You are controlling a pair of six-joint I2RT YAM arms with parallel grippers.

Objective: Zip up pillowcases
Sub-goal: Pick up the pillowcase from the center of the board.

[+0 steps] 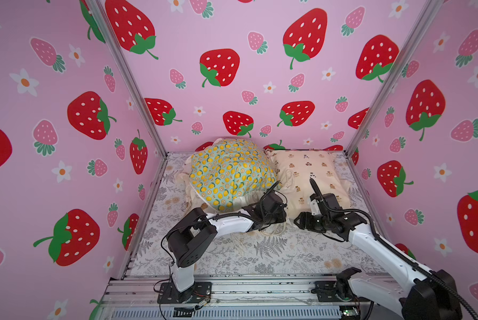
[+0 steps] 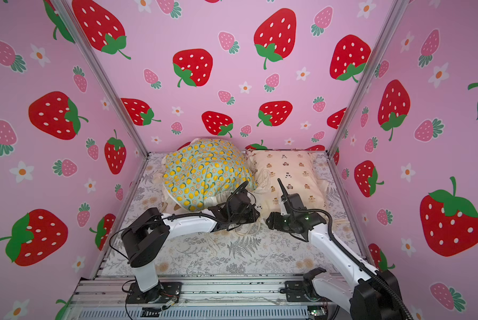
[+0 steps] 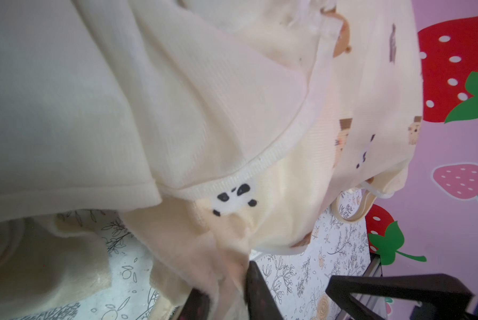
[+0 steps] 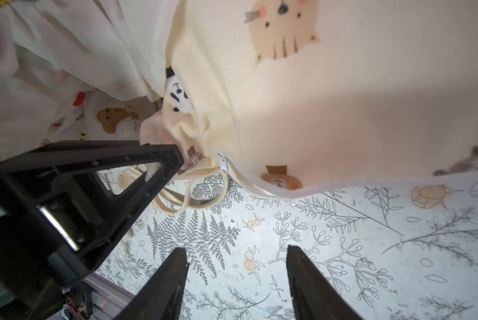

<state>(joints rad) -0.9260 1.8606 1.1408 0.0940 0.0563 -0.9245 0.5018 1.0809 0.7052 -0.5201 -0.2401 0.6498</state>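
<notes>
The left gripper (image 3: 224, 278) pinches the bear pillowcase (image 4: 343, 97); the open right gripper (image 4: 236, 249), near its zipper pull (image 4: 223, 166), may snag the cord (image 4: 186, 198).

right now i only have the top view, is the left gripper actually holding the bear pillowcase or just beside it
observer: holding; left wrist view shows the left gripper shut on cream fabric at a corner of the bear pillowcase
operator: where's the zipper pull
observer: right wrist view: the white zipper pull sits on the case's edge near that corner
operator: right gripper got anything
observer: no, the right gripper is open over the fern sheet
</notes>
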